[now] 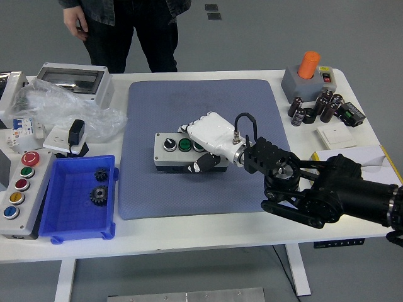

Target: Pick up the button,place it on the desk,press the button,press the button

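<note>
A grey button box [176, 153] with a black knob and a green button on top lies on the blue-grey mat [201, 113] in the middle of the table. My right hand [204, 143], white with black fingertips, wraps over the box's right end, fingers across the top and thumb against the front face. Its black arm [315, 189] comes in from the lower right. The right part of the box is hidden under the hand. My left arm is out of view.
A blue bin [79, 198] with two gears sits at front left, beside a second button box [19, 189] with coloured buttons. Plastic bags and electrical parts crowd the back left. Capacitors [315, 107] and an orange-capped block [307, 72] stand back right. A person [126, 25] stands at the far side.
</note>
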`<state>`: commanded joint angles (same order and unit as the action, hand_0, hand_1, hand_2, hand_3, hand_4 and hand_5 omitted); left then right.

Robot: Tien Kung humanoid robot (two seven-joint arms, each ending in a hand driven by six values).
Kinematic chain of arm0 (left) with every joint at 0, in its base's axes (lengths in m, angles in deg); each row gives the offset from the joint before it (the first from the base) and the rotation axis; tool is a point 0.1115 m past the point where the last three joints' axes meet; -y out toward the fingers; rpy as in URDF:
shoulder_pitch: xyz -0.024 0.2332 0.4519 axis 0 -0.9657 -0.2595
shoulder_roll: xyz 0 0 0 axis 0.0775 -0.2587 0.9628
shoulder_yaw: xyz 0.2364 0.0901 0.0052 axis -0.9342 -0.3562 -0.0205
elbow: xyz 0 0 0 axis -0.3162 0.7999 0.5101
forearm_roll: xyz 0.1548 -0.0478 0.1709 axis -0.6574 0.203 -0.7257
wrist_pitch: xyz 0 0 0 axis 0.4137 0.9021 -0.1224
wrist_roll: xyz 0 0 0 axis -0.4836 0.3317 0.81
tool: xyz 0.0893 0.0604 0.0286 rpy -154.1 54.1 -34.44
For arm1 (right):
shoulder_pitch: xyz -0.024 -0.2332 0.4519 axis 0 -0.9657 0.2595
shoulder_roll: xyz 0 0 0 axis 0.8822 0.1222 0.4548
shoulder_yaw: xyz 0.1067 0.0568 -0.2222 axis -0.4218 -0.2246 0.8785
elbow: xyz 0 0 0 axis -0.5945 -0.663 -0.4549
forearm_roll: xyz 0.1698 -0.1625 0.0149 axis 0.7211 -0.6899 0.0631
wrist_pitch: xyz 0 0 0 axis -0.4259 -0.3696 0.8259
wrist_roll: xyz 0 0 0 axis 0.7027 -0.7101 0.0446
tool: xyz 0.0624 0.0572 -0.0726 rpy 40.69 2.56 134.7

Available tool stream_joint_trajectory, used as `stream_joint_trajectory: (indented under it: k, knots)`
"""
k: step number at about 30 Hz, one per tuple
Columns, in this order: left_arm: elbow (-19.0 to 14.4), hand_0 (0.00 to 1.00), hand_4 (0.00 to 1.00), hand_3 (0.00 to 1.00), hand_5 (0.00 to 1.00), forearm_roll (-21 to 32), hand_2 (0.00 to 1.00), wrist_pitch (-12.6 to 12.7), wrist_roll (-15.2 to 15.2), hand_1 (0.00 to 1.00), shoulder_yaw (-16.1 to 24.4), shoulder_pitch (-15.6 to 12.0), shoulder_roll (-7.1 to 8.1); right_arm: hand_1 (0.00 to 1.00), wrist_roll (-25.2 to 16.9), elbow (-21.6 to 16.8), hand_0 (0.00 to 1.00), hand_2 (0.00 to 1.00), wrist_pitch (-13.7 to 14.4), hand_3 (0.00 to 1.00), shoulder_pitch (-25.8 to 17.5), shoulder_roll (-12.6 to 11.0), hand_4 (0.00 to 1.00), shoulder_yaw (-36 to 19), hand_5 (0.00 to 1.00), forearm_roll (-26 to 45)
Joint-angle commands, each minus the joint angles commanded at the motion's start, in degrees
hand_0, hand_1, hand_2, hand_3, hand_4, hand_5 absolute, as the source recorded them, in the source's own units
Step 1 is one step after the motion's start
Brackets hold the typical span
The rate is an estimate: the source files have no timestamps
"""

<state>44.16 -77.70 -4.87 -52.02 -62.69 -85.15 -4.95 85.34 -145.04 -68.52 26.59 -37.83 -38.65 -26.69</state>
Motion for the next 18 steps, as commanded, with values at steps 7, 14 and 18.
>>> stream_joint_trajectory:
  k: [7,14,18]
  knots:
    - [0.0,0.576,0.723,0.622,0.241,-0.09,0.584,-0.05,-0.01,0.617,0.09,0.05,0.04,0.457,0.4,0.47,0.298,0.378,-1.44,0.3,-0.1,0.14,0.625,0.34,0.009,0.47]
    - [0.0,0.576,0.723,0.621,0.24,-0.13,0.584,-0.12,-0.05,0.617,0.1,0.04,0.02,0.574,0.75,0.66,0.36,0.566,-1.99,0.334,-0.26,0.28,0.647,0.53,0.002,1.02]
    - [0.0,0.576,0.723,0.621,0.24,-0.15,0.584,-0.15,-0.05,0.617,0.11,0.03,0.02,0.574,0.81,0.74,0.36,0.566,-2.22,0.334,-0.28,0.29,0.647,0.56,0.002,1.24]
